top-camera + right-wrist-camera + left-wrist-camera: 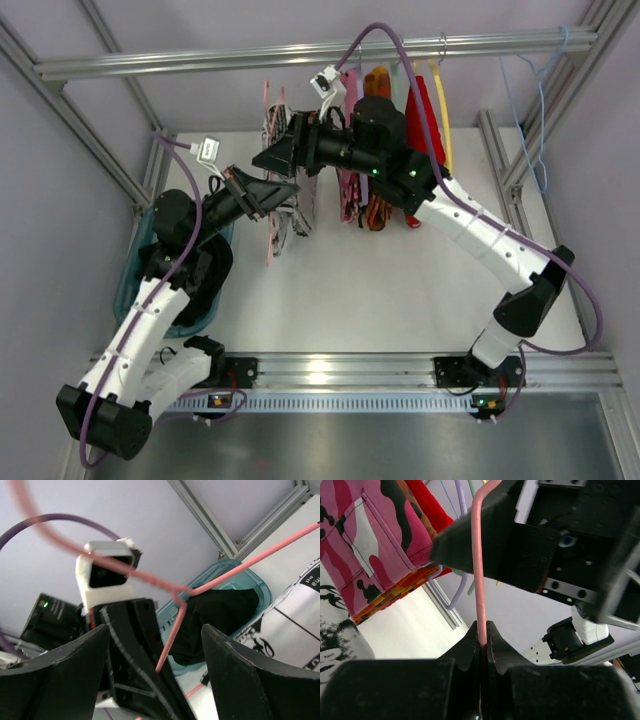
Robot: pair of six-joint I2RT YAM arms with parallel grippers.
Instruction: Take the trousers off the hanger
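The salmon-pink wire hanger (268,235) hangs left of the other clothes, with the newspaper-print trousers (287,218) draped on it. My left gripper (283,189) is shut on the hanger; in the left wrist view the wire (478,570) runs up out of the closed jaws (483,626). My right gripper (268,157) is open just above the left one. In the right wrist view its fingers (85,655) stand wide on either side of the hanger's neck (172,625) without touching it. The trousers also show at the right edge (295,615) and in the left wrist view (337,635).
A rail (320,50) at the back carries a pink camouflage garment (365,535), orange and red clothes (420,120), a yellow hanger (443,110) and a pale blue hanger (540,90). A teal bin (135,265) holding black cloth (220,610) stands at the left.
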